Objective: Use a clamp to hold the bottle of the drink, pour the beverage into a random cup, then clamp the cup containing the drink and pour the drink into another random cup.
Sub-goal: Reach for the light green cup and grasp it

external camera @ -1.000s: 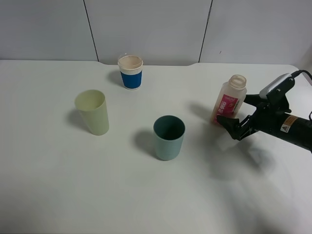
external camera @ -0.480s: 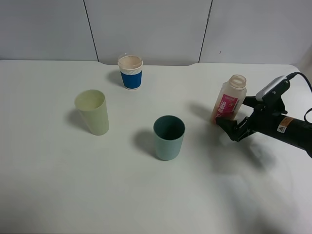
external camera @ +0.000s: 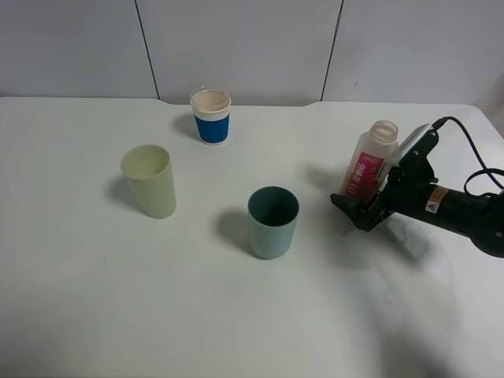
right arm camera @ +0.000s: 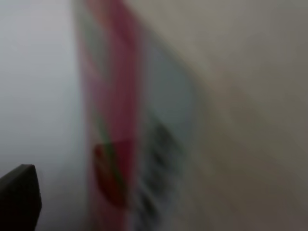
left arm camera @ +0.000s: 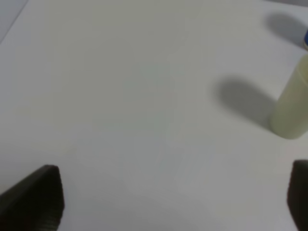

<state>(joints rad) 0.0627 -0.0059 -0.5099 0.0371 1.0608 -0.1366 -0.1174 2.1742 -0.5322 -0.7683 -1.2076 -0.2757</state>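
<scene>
Two right fingers [external camera: 350, 211] stand spread wide, with the bottle [external camera: 368, 164] upright between them at the lower part of its pink label; whether they touch it cannot be told. The teal cup [external camera: 273, 223] stands on the desk [external camera: 236, 315] well beyond their tips, the pale green cup [external camera: 150, 181] farther out still. The left fingers [left arm camera: 33, 199] gape open over the desk, with the pale green cup ahead of them.
</scene>
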